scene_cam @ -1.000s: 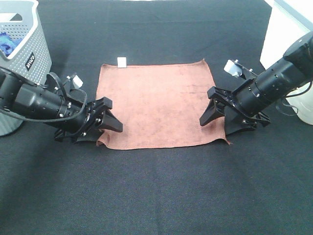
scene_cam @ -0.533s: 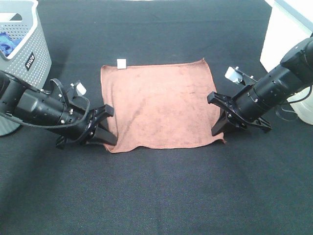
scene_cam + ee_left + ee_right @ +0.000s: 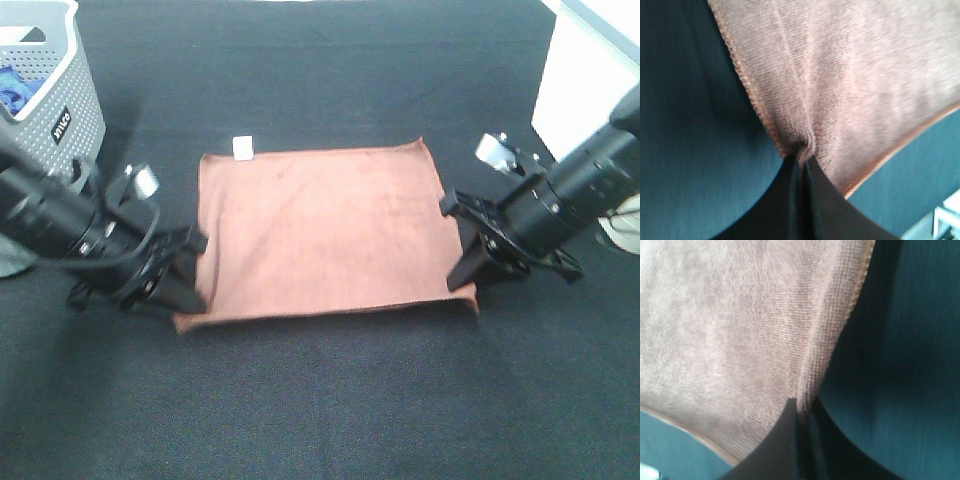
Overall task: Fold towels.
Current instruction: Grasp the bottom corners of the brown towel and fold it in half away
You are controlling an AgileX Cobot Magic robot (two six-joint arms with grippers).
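A reddish-brown towel (image 3: 320, 230) lies spread on the black cloth, with a small white tag (image 3: 241, 147) at its far left corner. My left gripper (image 3: 186, 296) is shut on the towel's near left corner and holds it lifted; the left wrist view shows the fingers (image 3: 812, 197) pinching the hem of the towel (image 3: 840, 80). My right gripper (image 3: 464, 283) is shut on the near right corner; the right wrist view shows the fingers (image 3: 790, 435) closed on the edge of the towel (image 3: 740, 325). The near edge hangs raised between both grippers.
A grey perforated laundry basket (image 3: 62, 100) stands at the far left behind the left arm. A white box-like object (image 3: 585, 70) stands at the far right. The black cloth (image 3: 320, 400) covers the whole table.
Both grippers closed on the towel's near corners and lifted them. The near edge rose off the table and spread wider toward the front.
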